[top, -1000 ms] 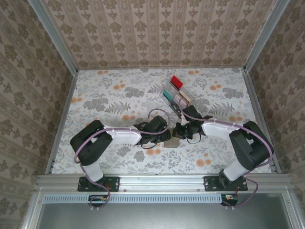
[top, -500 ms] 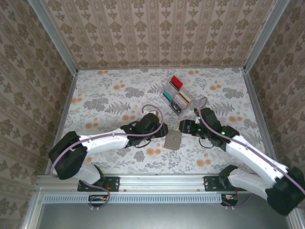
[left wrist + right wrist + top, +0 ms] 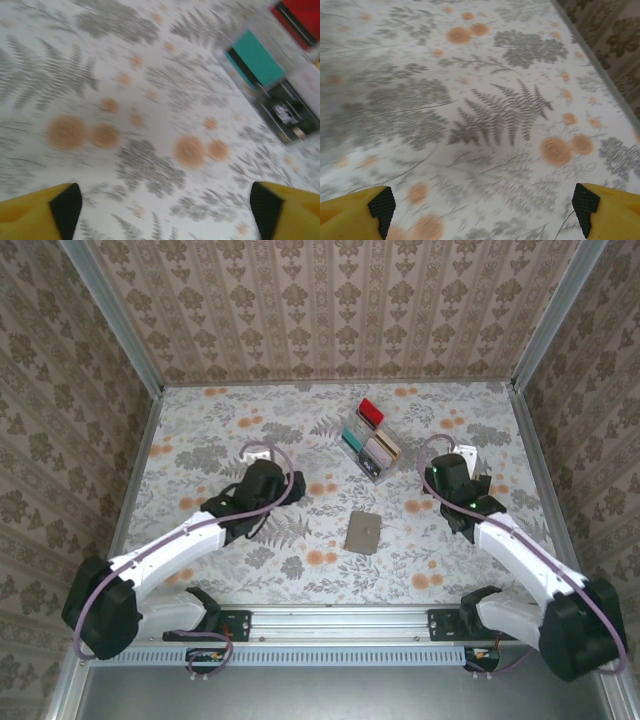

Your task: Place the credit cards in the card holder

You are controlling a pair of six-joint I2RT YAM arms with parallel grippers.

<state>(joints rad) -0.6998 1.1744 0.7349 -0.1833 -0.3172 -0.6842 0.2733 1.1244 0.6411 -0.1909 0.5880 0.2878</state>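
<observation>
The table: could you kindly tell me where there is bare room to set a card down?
Bare: the far-left corner, between the left wall and the clear rack; also the near strip around the card holder, between left arm and right arm. Crowded: the far middle, where the rack's cards stand.

The table point(image 3: 220, 440) carries a white covering printed with grey ferns and orange flowers. Three walls enclose it: back wall point(image 3: 340, 310), left wall point(image 3: 50, 440) and right wall point(image 3: 600, 420), all papered in a beige damask stripe. Aluminium posts point(image 3: 110, 315) stand at the two rear corners. An aluminium rail point(image 3: 340, 618) runs along the near edge. Below it lie a slotted strip point(image 3: 340, 655) and a dark grey panel point(image 3: 340, 695). Lighting is even, with soft shadows.
</observation>
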